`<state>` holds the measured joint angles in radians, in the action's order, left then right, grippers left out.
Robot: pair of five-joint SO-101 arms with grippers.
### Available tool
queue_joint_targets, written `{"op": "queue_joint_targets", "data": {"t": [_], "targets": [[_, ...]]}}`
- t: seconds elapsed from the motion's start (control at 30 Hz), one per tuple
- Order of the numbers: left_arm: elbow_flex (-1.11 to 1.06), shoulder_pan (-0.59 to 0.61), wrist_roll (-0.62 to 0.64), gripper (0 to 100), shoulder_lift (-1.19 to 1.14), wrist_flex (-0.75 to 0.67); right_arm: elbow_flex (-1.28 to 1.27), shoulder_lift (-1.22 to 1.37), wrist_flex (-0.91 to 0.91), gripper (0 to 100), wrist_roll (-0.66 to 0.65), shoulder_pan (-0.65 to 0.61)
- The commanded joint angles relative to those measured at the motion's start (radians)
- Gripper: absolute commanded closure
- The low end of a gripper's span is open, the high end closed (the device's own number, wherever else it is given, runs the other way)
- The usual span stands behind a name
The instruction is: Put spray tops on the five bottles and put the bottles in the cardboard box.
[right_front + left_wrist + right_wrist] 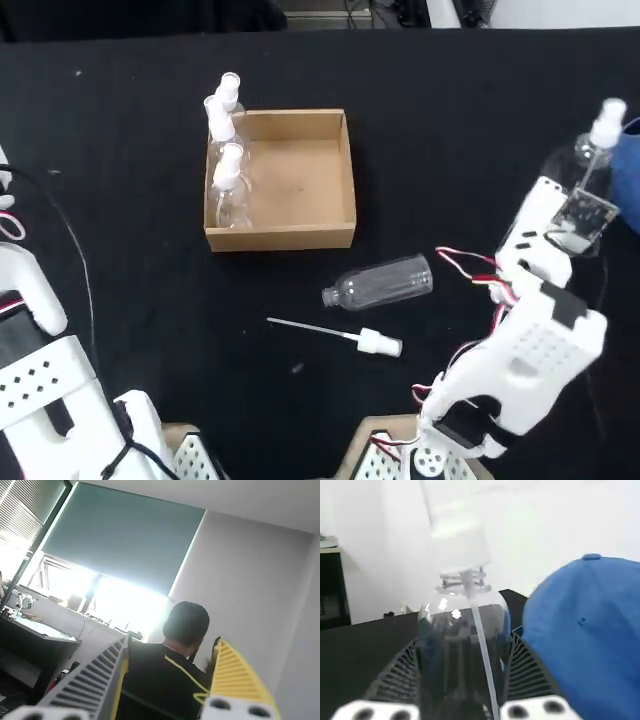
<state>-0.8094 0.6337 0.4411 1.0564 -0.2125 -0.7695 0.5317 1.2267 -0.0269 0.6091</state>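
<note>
The right end effector (465, 647) is clamped on an upright clear bottle (460, 625), its ribbed fingers (522, 662) pressed against the bottle's two sides. A white spray top (457, 530) sits on that bottle's neck, and its thin tube runs down inside. In the high view this end effector (580, 205) and its bottle (585, 160) are by the desk's right edge, just beside a blue rounded object (628, 180).

The left end effector (172, 650) points up into the room, its two fingers (235, 670) apart with nothing between them.

The cardboard box (345, 180) stands open near the middle of the black desk (120, 200). Three capped bottles stand in a row along the box wall that faces the desk's left edge. The near one (232, 190) is plainly inside. The middle one (218, 122) and the far one (229, 93) are at the box's far corner and seem to be inside too, though the wall hides their bases.

Between the box and the desk's near edge, an uncapped bottle (385, 283) lies on its side. A loose spray top (378, 343) lies just nearer than it, apart from it, with its tube stretching toward the left edge.
</note>
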Motion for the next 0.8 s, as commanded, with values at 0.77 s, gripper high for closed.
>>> {"op": "queue_joint_targets", "data": {"t": [0.77], "targets": [[0.012,-0.012,0.008,85,0.005,-0.014,0.084,0.26,0.229,98.2,-0.006,0.041]]}}
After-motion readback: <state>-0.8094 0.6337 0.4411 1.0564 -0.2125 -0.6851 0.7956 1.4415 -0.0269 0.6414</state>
